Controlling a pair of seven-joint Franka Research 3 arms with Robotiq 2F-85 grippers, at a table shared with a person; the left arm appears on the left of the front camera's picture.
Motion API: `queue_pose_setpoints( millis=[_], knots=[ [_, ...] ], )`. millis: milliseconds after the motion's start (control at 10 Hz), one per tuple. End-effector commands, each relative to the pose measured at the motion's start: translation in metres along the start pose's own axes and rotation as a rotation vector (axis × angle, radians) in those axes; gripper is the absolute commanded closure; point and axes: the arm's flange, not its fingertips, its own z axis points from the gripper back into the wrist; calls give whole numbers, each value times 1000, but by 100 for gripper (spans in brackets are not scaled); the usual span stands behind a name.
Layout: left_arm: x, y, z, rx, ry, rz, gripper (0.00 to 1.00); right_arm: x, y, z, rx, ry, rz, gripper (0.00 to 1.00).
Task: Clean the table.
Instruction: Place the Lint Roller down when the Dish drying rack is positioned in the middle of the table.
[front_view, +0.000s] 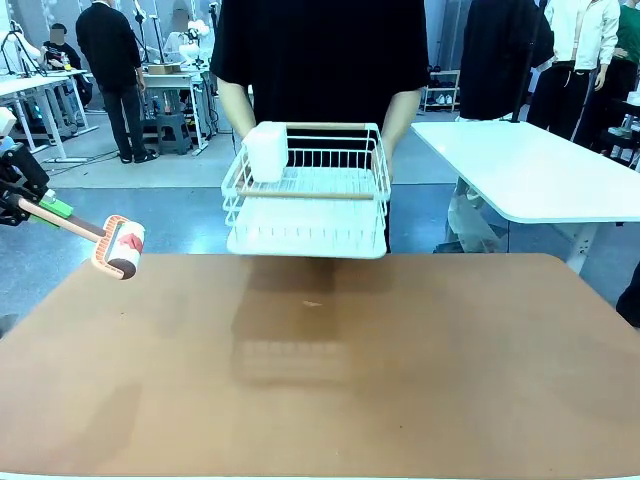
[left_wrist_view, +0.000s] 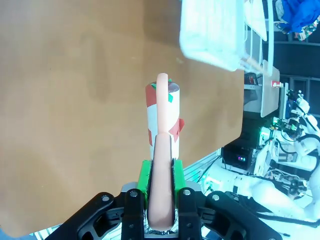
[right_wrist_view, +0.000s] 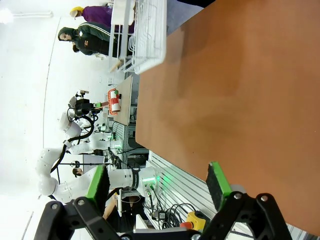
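Now, desk: the reddish-brown desk (front_view: 330, 380) spreads across the front view, its top bare apart from a small speck near the far middle.
Left hand: the left hand (front_view: 28, 205) sits off the desk's left far corner, raised above the floor beside it; its green pads (left_wrist_view: 144, 181) are clamped tight on the roller's handle.
Roller: the lint roller (front_view: 118, 247) sticks out from the left hand toward the desk, its red-and-white drum hanging in the air just beyond the left edge, not touching the top; in the left wrist view the drum (left_wrist_view: 162, 117) points out over the brown surface.
Right hand: the right hand (right_wrist_view: 157, 187) has its fingers spread wide with nothing between them; the desk's edge lies beyond them in the right wrist view.
Rack: a person at the far side holds a white wire rack (front_view: 308, 190) in the air above the desk's far edge, a white cup (front_view: 266, 151) in its left corner.
Other: a white-topped table (front_view: 540, 170) stands to the far right.
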Motion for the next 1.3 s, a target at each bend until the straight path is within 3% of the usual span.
queue_pose_setpoints(
  millis=[0,1200],
  knots=[
    [-1,1,2,-3,-2,3,79,0,3,1,15,-6,8,0],
    [-1,1,2,-3,-2,3,79,0,3,1,15,-6,8,0]
  ],
)
